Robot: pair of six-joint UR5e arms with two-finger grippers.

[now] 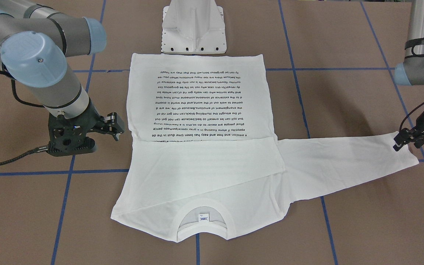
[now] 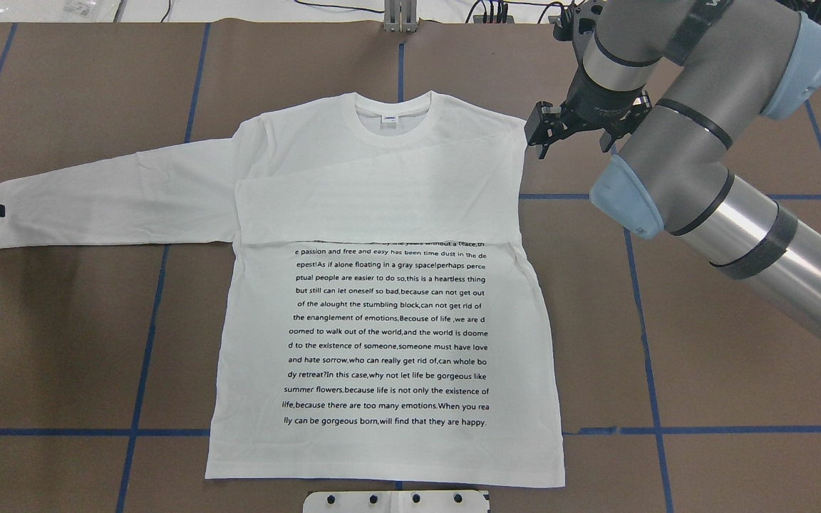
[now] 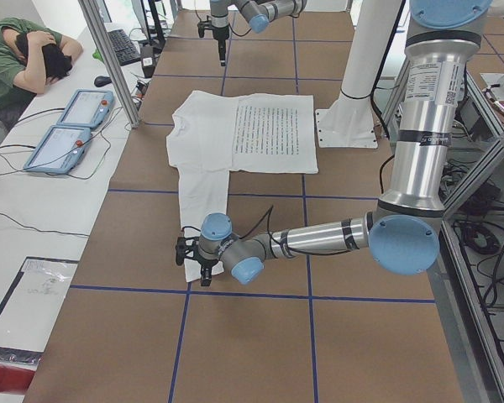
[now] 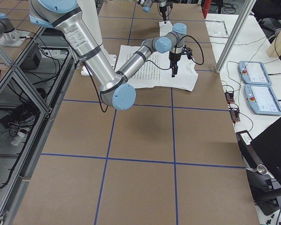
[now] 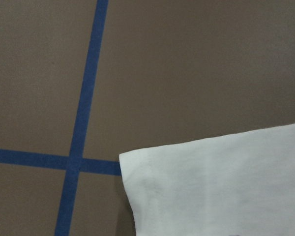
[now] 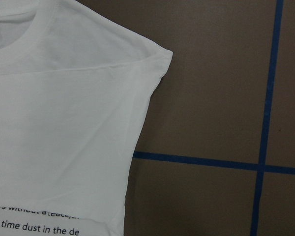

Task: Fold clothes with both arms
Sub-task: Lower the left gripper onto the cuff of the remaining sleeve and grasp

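White long-sleeved cotton T-shirt flat at centre of brown counter, collar toward far edge; one sleeve stretched straight toward counter's left end; left gripper at its cuff, nearer arm, cannot tell fingers' state; right gripper beside opposite shoulder, fingers spread, holding nothing.

Near: my left arm, left gripper down at the cuff of the T-shirt's outstretched sleeve. T-shirt flat on the table, print up. Far: my right arm, right gripper pointing down. Side bench: operator, two pendants.
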